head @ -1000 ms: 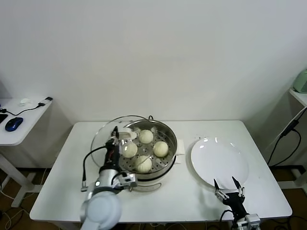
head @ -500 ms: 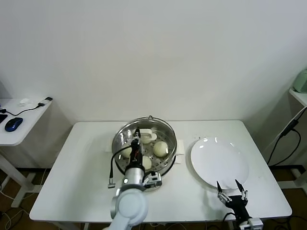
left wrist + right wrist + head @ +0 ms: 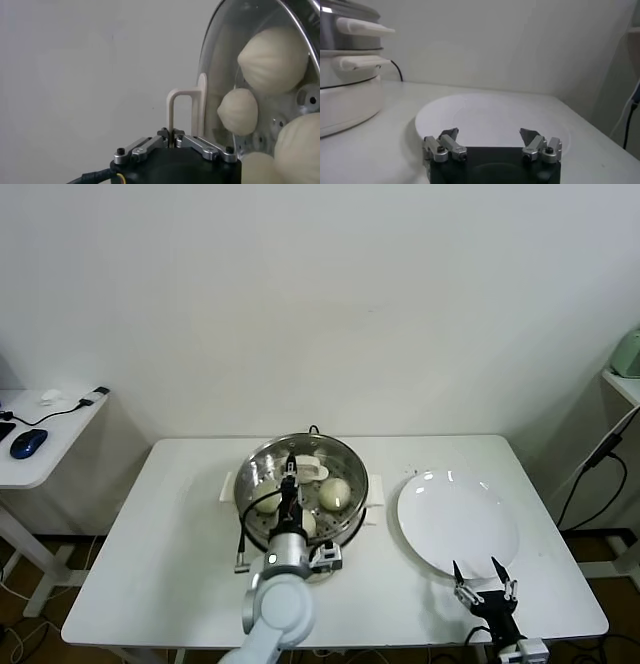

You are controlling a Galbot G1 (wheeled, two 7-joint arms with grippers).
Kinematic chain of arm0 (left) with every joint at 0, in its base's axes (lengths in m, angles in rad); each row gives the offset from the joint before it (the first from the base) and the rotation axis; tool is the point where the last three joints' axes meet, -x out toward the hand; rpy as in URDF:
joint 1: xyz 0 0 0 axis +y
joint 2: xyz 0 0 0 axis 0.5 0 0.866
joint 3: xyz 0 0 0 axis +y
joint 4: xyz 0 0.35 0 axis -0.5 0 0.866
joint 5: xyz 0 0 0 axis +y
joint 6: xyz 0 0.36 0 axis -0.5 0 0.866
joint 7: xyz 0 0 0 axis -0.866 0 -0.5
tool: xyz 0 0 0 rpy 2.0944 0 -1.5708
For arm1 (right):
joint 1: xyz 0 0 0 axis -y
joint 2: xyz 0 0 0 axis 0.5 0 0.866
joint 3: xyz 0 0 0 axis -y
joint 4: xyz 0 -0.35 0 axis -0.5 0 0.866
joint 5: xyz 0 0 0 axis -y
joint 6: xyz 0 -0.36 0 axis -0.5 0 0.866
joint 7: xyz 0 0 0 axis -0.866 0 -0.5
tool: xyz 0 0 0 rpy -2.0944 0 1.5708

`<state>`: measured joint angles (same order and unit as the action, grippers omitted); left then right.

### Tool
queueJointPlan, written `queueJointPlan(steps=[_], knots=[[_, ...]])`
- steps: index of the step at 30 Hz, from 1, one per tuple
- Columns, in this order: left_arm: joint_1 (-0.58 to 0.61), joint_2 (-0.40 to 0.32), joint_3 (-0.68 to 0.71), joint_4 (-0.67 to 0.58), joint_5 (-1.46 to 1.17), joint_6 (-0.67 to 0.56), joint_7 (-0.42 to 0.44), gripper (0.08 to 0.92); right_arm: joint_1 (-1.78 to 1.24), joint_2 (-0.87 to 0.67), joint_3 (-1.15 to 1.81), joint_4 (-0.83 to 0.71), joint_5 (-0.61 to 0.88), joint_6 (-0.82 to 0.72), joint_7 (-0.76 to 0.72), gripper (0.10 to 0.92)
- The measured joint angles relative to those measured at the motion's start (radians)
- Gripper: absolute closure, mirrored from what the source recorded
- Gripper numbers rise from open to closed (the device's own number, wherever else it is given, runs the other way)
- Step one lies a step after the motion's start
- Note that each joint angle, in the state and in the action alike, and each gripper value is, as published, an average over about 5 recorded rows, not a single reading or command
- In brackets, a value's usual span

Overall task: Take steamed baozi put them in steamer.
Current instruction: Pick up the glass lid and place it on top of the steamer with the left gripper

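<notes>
Soft, even indoor light fills all views with faint shadows, glare glints on the steamer (image 3: 305,484) rim and white plate (image 3: 457,522), and close wrist-view foregrounds look slightly blurred.

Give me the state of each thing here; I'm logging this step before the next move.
Glass lid: over the steamer, held by its handle.
Steamer: on the table, baozi inside.
Plate: empty, beside the steamer.
Left gripper: jaws shut on the lid handle.
Right gripper: jaws open, empty, at the plate's near edge.
</notes>
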<state>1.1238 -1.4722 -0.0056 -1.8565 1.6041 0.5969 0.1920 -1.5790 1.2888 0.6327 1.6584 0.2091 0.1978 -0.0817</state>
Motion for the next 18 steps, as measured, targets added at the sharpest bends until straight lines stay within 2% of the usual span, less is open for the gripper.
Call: queueJointPlan(steps=[13,18], knots=[[0.005,0.003,0.009,0.004,0.007,0.009,-0.001,0.858,0.008,0.007,0.001,-0.003,-0.012,0.012,0.000,0.203],[0.006,0.011,0.012,-0.013,-0.010,0.015,0.009,0.747,0.011,0.008,-0.002,0.001,-0.018,0.011,-0.003,0.203]])
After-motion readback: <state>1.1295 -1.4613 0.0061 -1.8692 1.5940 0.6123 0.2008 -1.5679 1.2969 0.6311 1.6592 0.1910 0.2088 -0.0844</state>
